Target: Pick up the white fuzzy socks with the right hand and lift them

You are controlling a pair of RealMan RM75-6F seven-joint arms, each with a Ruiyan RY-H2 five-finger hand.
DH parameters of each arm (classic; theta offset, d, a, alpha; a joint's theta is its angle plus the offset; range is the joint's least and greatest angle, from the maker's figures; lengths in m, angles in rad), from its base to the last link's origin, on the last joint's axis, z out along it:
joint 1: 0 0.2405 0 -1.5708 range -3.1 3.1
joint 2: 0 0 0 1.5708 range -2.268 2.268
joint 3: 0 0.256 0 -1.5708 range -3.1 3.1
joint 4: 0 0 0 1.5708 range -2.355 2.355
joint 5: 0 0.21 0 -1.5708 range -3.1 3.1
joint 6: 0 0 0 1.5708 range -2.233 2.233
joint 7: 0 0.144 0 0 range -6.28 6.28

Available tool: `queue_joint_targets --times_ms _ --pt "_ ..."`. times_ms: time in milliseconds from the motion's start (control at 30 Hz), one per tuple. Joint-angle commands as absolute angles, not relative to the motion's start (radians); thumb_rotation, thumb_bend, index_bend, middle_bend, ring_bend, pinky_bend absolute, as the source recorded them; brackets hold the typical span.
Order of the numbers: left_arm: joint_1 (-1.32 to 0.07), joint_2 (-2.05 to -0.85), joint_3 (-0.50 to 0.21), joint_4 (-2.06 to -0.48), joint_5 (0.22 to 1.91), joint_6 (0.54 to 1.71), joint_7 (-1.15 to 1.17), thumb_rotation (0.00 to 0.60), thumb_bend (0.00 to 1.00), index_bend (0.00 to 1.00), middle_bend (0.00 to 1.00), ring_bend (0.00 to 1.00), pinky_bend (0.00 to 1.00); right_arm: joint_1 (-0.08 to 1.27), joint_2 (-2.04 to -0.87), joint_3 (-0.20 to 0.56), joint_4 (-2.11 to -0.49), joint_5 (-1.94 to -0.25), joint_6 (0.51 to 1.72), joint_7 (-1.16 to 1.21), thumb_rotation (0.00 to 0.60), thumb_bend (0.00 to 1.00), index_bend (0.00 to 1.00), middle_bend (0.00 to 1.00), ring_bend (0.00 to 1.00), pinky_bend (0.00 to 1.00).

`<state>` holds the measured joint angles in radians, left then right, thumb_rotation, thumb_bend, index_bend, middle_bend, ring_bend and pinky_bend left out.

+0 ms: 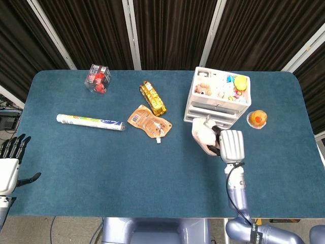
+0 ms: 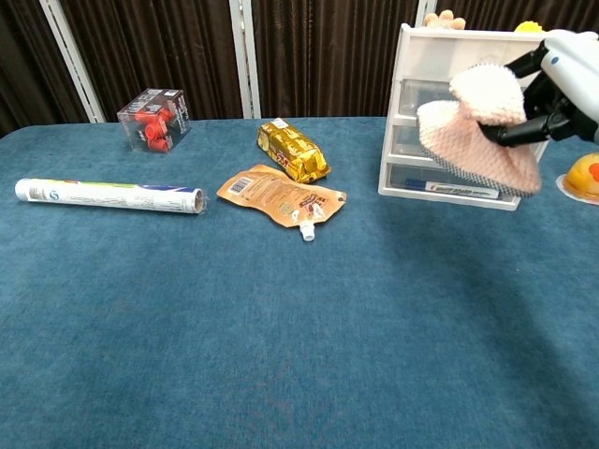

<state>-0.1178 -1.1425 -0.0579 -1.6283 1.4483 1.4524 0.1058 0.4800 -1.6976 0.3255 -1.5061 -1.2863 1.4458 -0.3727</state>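
The white fuzzy socks (image 2: 477,131) hang well above the blue table, in front of the drawer unit. My right hand (image 2: 562,89) grips them from the right side, fingers curled around the bundle. From above, the socks (image 1: 205,134) show just left of the right hand (image 1: 231,145), over the table near the drawers' front. My left hand (image 1: 11,162) hovers at the table's left edge, fingers spread and holding nothing.
A white three-drawer unit (image 1: 219,99) with small toys on top stands at the back right. An orange item on a small dish (image 1: 257,119) is beside it. A gold snack pack (image 1: 153,98), an orange pouch (image 1: 148,122), a tube (image 1: 90,122) and a clear box (image 1: 98,78) lie left.
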Motion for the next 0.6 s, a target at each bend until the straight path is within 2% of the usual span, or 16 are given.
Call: queue_joint_targets --times_ms 33,600 --pt "-0.118 -1.143 -0.058 -1.628 1.448 1.453 0.106 0.6 0.02 0.0 0.0 0.0 0.0 0.487 -1.689 0.339 -1.501 -1.28 1.443 -0.371 0.6 0.42 0.65 1.0 0.97 0.91" --pt "-0.117 -1.146 -0.059 -1.629 1.445 1.454 0.111 0.6 0.02 0.0 0.0 0.0 0.0 0.503 -1.664 0.373 -1.459 -1.244 1.427 -0.358 0.6 0.42 0.65 1.0 0.97 0.91"
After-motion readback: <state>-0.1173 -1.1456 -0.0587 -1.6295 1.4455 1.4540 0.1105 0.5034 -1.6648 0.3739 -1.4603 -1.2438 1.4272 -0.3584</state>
